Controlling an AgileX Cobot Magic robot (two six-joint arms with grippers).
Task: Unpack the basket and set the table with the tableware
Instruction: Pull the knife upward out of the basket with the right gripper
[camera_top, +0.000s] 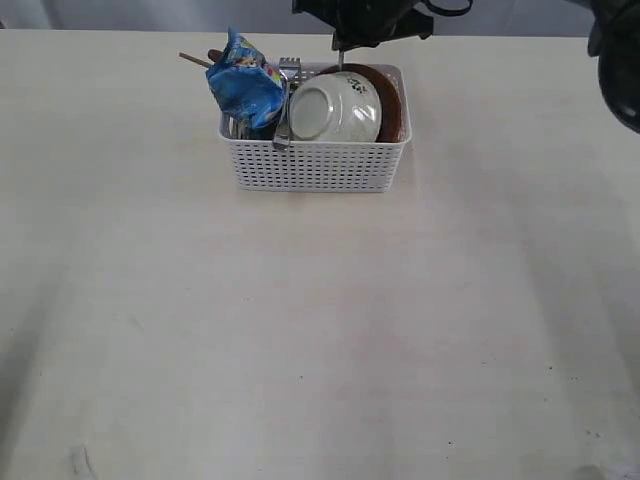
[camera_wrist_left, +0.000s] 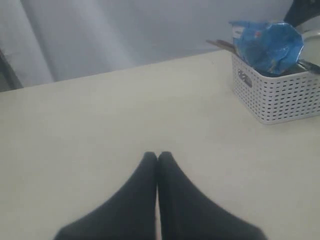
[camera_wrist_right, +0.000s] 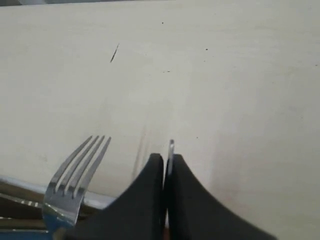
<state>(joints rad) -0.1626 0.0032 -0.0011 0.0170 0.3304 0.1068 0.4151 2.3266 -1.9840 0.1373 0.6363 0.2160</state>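
Right gripper (camera_wrist_right: 166, 160) clamps thin steel knife (camera_wrist_right: 171, 148) w/ long axis upright; white perforated plastic basket (camera_top: 315, 165) below. Left gripper (camera_wrist_left: 158, 157) closed, empty, farther off.

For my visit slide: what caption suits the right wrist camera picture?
Right gripper closed on a thin steel blade, likely the knife, with the fork beside it, over the pale table.

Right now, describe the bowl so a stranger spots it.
Find the white basket on the table. Inside, between a blue bag and a brown plate, lies the bowl, tipped on its side: the only pale, rounded thing there.
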